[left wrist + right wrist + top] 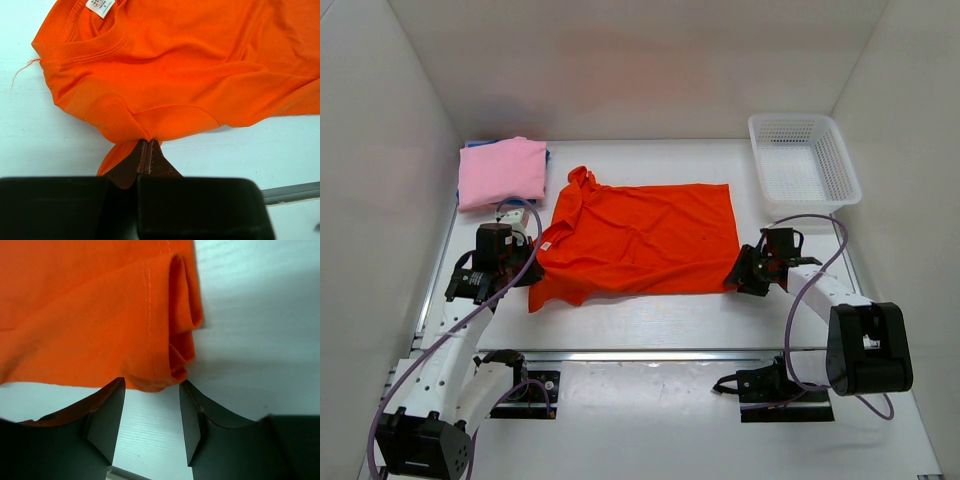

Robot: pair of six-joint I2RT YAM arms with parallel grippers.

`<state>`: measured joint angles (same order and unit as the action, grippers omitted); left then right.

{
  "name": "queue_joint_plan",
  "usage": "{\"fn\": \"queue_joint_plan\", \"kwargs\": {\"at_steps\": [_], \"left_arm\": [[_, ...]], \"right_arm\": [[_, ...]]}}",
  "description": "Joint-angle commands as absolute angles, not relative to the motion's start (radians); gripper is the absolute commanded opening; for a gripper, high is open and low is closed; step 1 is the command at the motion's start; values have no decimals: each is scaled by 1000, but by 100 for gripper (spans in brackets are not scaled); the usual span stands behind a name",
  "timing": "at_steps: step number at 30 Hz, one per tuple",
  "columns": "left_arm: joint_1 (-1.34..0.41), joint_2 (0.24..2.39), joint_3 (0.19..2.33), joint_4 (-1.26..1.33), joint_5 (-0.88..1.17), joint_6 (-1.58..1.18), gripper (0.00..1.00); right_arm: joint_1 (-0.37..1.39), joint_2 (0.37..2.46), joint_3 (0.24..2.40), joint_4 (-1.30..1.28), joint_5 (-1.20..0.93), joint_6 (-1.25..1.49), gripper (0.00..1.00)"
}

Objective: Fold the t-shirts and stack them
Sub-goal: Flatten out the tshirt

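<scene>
Left end effector (148,150) clamps the orange t-shirt (640,235); right end effector (151,405) gapes wide at its hem

Large bright orange-red cloth t-shirt (640,235) covers the middle of the white table (650,320), so no flat pass there. A bare strip runs in front of it, between both arms, down to the metal rail (650,355). A bare band lies behind it, up to the back wall.

Far left is blocked by the folded light pink t-shirt (502,172) lying on a blue t-shirt (472,144). Only a narrow gap is left to the orange collar.

Far right stands the white plastic mesh basket (803,160), with open table between it and the shirt's right edge.

Left gripper (148,145) is pinched on the sleeve and crowds the left edge. Right gripper (150,385) has its jaws apart, hem corner just ahead, bare table to its right. Purple cable (820,225) loops near the basket's front.
</scene>
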<state>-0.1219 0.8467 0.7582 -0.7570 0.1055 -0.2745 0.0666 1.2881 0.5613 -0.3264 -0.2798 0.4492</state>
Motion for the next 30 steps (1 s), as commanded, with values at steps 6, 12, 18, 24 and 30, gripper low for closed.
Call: {"fn": "queue_joint_plan", "kwargs": {"at_steps": [6,12,18,24,30], "left_arm": [[-127,828,739,-741,120,-285,0],[-123,824,730,-733,130,-288,0],[-115,857,927,-744,178,-313,0],[-95,928,1385,-664,226,-434,0],[-150,948,1774,-615,183,-544,0]], "right_arm": [[75,1376,523,-275,-255,446,23],[60,1342,546,-333,-290,430,0],[2,1085,742,-566,-377,403,0],[-107,1022,1175,-731,-557,351,0],[-126,933,1449,-761,-606,397,0]]}}
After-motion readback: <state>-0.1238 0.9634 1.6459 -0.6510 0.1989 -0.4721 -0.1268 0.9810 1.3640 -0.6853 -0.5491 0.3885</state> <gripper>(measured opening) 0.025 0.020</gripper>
